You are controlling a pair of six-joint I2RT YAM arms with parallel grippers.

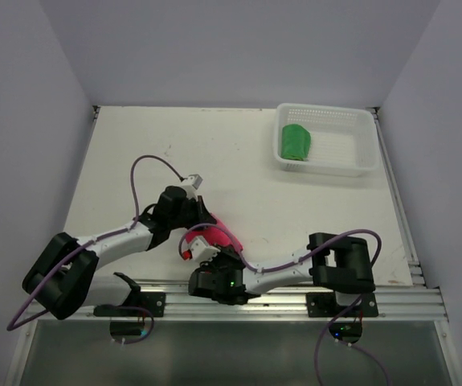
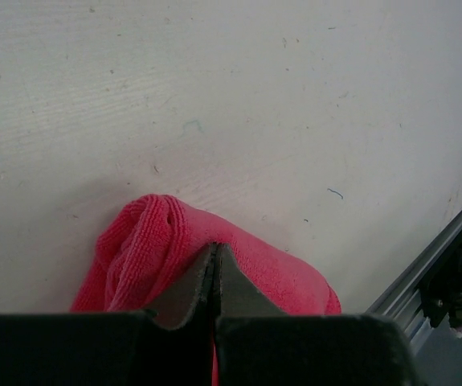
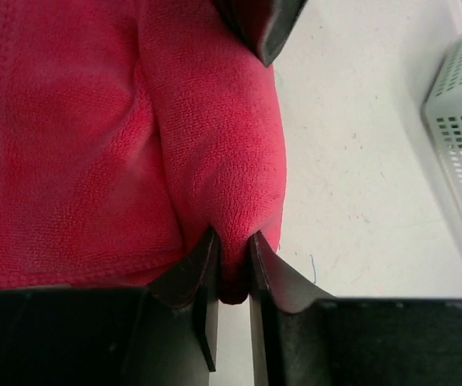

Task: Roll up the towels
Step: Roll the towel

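Observation:
The pink-red towel (image 1: 221,235) lies partly rolled at the table's near edge, between my two grippers. In the right wrist view its thick rolled fold (image 3: 214,145) runs away from me, with a flat layer to the left. My right gripper (image 3: 233,237) pinches the near end of that fold between both fingers. My left gripper (image 2: 214,248) is shut, tips together, resting on top of the towel (image 2: 158,241); its fingers (image 3: 263,28) show at the roll's far end. The green towel (image 1: 296,142) sits rolled in the basket.
The white mesh basket (image 1: 351,161) stands at the back right; its corner (image 3: 459,121) shows in the right wrist view. The metal rail (image 2: 423,281) along the table's near edge runs just in front of the towel. Both arms crowd the near middle.

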